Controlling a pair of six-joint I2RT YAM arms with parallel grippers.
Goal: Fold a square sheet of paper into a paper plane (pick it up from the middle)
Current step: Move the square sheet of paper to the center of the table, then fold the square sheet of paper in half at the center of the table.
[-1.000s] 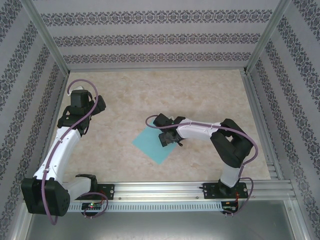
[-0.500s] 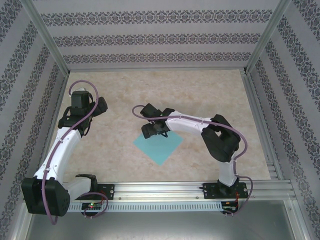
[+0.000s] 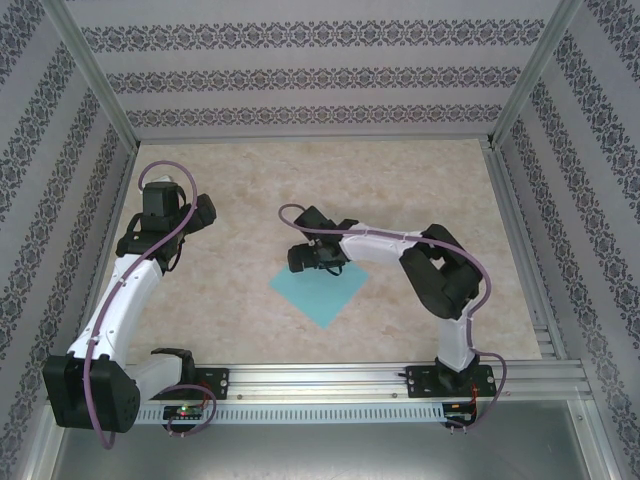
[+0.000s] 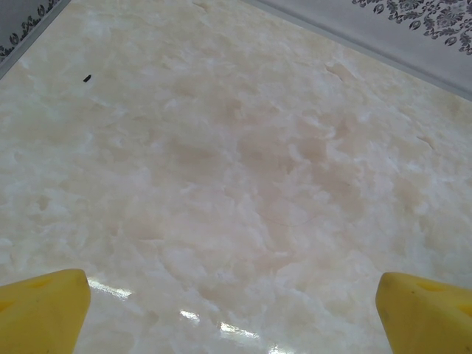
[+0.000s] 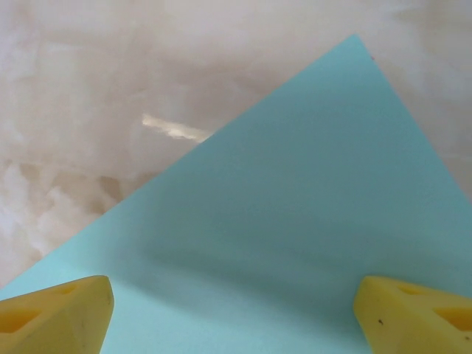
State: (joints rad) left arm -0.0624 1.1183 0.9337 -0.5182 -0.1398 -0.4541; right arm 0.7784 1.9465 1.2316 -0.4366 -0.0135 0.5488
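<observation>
From above: the right gripper point(image 3: 303, 258) is down at the far-left edge of the sheet of paper point(image 3: 320, 297), which lies flat and unfolded near the middle of the bench point(image 3: 420, 190), turned so its corners point like a diamond. The middle of the sheet, where the pickup is due, sits a little nearer the arm bases and to the right of that gripper. By this reckoning the gripper must draw back that way. The left gripper point(image 3: 162, 198) is parked well apart, near the left side, so the right arm is plainly the closer one. Patterned walls point(image 3: 300, 80) close in three sides, and a metal rail point(image 3: 330, 378) runs along the near edge.

Left wrist: the left gripper point(image 4: 236, 317) is spread wide, its yellow fingertips point(image 4: 44, 310) at the bottom corners, with glossy, cream, marble-look bench beneath.

Right wrist: the right gripper point(image 5: 236, 313) is also spread wide and holds nothing. The teal sheet of paper point(image 5: 310, 206) runs beneath and between its fingertips point(image 5: 55, 313), one corner pointing away. The paper looks thin and flush with the slick surface, so it is likely hard to pinch.
</observation>
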